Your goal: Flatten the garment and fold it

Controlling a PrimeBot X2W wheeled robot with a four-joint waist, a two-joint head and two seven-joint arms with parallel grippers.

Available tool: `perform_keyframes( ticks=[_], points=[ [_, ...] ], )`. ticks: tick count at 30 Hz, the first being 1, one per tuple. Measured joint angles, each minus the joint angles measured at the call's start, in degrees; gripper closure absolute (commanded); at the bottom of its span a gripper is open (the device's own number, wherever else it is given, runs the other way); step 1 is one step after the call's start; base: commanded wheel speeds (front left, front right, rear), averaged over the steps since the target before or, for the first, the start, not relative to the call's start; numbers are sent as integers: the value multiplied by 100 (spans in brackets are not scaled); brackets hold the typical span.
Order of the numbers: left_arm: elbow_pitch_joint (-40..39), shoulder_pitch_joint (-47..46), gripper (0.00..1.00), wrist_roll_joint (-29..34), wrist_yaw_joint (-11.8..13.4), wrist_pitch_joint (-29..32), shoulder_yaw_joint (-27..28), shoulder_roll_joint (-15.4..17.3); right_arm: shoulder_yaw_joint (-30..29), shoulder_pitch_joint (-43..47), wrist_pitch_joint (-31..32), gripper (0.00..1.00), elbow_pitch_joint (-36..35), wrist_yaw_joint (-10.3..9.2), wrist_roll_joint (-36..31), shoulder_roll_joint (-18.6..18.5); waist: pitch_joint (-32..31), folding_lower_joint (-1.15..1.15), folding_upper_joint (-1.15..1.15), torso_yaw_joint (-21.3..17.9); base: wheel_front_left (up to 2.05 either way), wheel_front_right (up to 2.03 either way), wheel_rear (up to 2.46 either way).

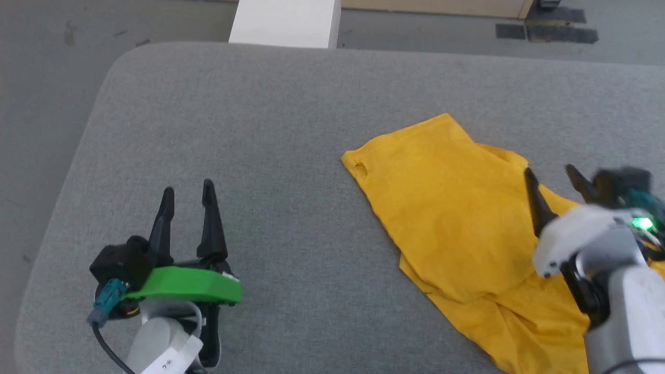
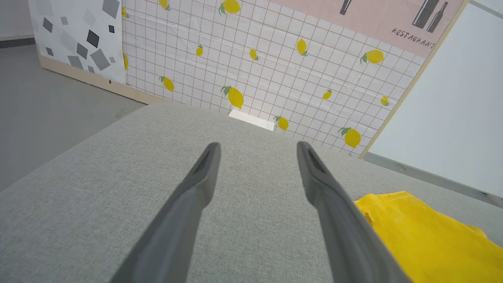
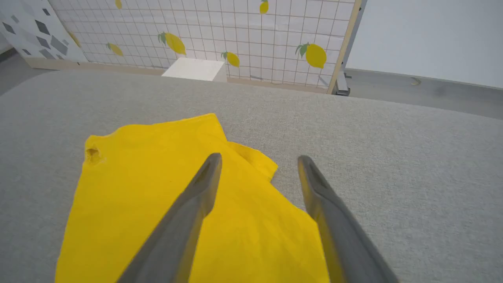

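The bright yellow garment lies rumpled on the right half of the grey padded table, plain side up; its print is hidden. My right gripper hangs open over the garment's right edge, nothing between its fingers. In the right wrist view the garment spreads under the open right gripper, with a folded flap at its far right. My left gripper stands open above bare table well to the garment's left. The left wrist view shows the left gripper open and a corner of the garment at the lower right.
A white box stands on the floor beyond the table's far edge. A lemon-patterned tiled panel rises behind it. The table's rounded left edge drops to grey floor. Bare padding stretches between the left gripper and the garment.
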Motion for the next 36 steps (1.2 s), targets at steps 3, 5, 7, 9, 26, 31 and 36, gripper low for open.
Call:
perform_keyframes(
  ticks=[3, 5, 7, 9, 26, 31, 36],
  points=[
    [-56, -112, 0, -8, 8, 0, -94, -1, 120, -606, 505, 0, 762, 0, -166, -107, 148, 0, 0, 73, 0, 0, 0],
    [-79, -175, 0, -31, 12, 0, -138, -1, 203, -929, 845, 0, 1174, 1, -299, -213, 236, 0, 0, 137, 0, 0, 0],
    [-110, -224, 0, -47, 30, 0, -182, -2, 299, -1260, 1250, 0, 1572, 0, -370, -293, 333, 0, 0, 219, 0, 0, 0],
    [-132, -248, 0, -79, 55, 0, -196, -1, 369, -1485, 1737, 0, 1907, 0, -385, -338, 417, 0, 0, 294, 0, 0, 0],
    [-118, -255, 0, -114, 112, 0, -242, -1, -2390, -2052, 1279, 100, 1619, 1, -989, -510, 530, 1, 0, 406, 0, 0, 0],
    [-41, -255, 0, -77, 68, 0, -338, -2, -3419, -1718, 1280, 100, 1612, 1, -1541, -359, 430, 1, 0, 267, 0, 0, 0],
    [121, -248, 0, -71, 2, 0, -531, -2, -3532, -1408, 942, 0, 1388, 0, -1456, 52, 300, 1, 0, 102, 0, 0, 0]
  ],
)
